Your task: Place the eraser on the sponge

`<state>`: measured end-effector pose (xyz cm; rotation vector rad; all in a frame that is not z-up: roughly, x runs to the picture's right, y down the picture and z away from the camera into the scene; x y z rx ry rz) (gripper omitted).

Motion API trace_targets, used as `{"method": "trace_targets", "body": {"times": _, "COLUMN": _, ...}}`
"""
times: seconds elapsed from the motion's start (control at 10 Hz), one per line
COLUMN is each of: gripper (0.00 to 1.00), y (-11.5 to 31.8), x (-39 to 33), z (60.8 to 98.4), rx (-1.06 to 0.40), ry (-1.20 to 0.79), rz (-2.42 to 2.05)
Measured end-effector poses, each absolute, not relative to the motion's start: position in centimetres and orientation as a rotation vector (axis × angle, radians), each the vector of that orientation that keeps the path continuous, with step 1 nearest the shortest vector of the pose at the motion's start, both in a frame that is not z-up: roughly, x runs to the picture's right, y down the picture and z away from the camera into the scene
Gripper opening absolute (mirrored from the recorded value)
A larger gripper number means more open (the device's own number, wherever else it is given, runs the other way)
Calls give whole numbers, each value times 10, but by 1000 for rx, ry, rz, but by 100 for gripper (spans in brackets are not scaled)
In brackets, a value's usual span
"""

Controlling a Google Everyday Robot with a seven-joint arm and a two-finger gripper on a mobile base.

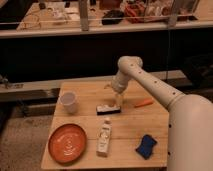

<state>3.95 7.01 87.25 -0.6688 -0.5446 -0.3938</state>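
Note:
The eraser [108, 108], a flat black block with a white band, lies near the middle of the wooden table [85, 90]. My gripper [119, 101] hangs just above the eraser's right end. The sponge [146, 146], a dark-blue pad, lies at the front right of the table, well away from the gripper. The arm comes in from the right, bent over the table's back half.
A white bottle [104, 137] lies in front of the eraser. An orange plate [67, 143] sits at the front left, a white cup [68, 101] at the back left. A thin orange stick [144, 103] lies right of the gripper. The arm's large link fills the right foreground.

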Motion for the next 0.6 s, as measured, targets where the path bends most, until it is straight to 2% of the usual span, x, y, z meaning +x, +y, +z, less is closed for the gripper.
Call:
{"method": "trace_targets", "body": {"times": 0.5, "gripper": 80, "y": 107, "x": 20, "z": 906, "rx": -662, "ry": -548, "rz": -395}}
{"method": "trace_targets", "body": {"times": 0.6, "gripper": 75, "y": 114, "x": 17, "z": 914, "rx": -673, "ry": -545, "rz": -391}}
